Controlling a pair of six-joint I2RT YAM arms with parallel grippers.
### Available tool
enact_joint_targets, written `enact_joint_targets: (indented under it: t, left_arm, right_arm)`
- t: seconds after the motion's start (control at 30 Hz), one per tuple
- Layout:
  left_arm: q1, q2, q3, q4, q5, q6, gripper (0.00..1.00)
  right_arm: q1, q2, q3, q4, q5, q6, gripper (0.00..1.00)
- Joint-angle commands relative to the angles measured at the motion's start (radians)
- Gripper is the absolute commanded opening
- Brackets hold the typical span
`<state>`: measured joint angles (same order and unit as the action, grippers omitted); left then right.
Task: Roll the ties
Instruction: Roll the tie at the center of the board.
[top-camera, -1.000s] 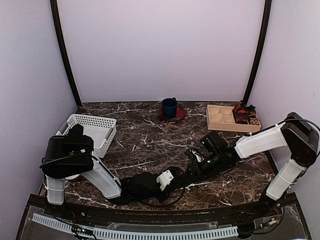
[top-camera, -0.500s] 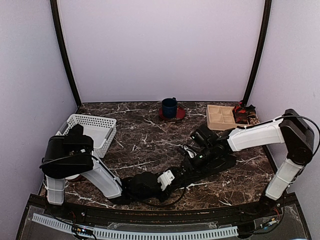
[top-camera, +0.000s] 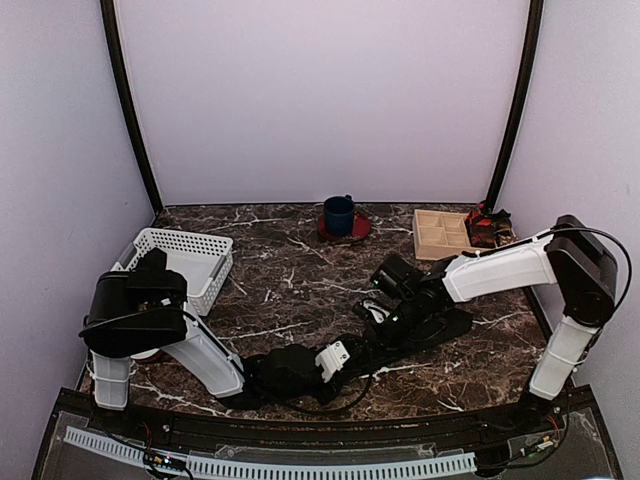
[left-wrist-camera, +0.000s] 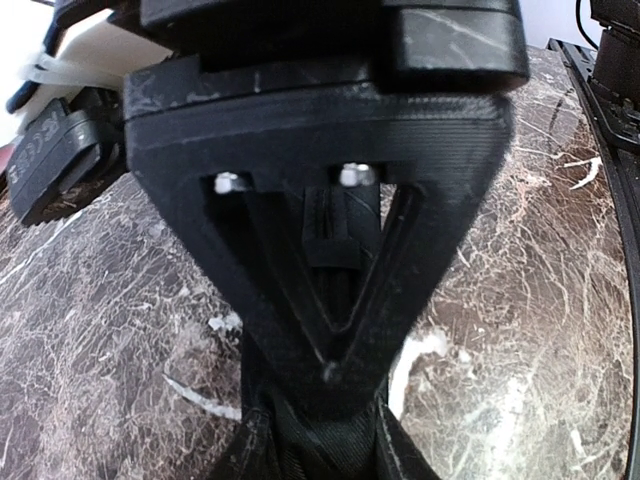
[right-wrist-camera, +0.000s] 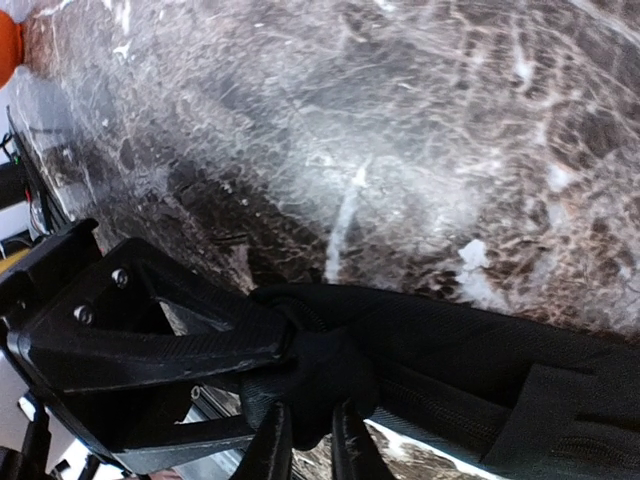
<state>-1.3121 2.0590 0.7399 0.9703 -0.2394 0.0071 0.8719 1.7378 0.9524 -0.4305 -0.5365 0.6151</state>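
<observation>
A black tie (right-wrist-camera: 450, 345) lies on the dark marble table (top-camera: 290, 290), in the near half and a little right of centre, running from the near middle out to the right, where its broader part rests flat on the stone under the right arm. Both arms meet at its near-left end. The left gripper (left-wrist-camera: 325, 372) reaches in low from the left, and its two fingers draw together to a narrow point with the cloth bunched just beyond the tips, so it is clenched on the tie. The right gripper (right-wrist-camera: 310, 445) comes in from the far right, and in its own wrist view a rounded knot of folded fabric sits squeezed between its thin fingertips (right-wrist-camera: 272, 445), so it too is grasping the tie, right beside the left gripper's tip (the two almost touch, though whether they do cannot be told). Between and around the two grips the fabric is gathered into a thick fold rather than lying flat. Elsewhere, a white slotted basket (top-camera: 185, 238) stands at the left edge of the table, well apart from the tie. A blue mug (top-camera: 339, 213) sits on a red saucer (top-camera: 358, 228) at the far middle. A wooden compartment tray (top-camera: 470, 255) lies at the far right, with some red and black items (top-camera: 490, 225) in its right-hand compartments.
</observation>
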Motion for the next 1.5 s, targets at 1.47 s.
enact_joint_targets:
  t: [1.47]
  left_arm:
    - [-0.003, 0.18, -0.022, 0.197, 0.03, 0.106, 0.54]
  right_arm:
    - [-0.186, 0.208, -0.184, 0.257, -0.297, -0.08, 0.0]
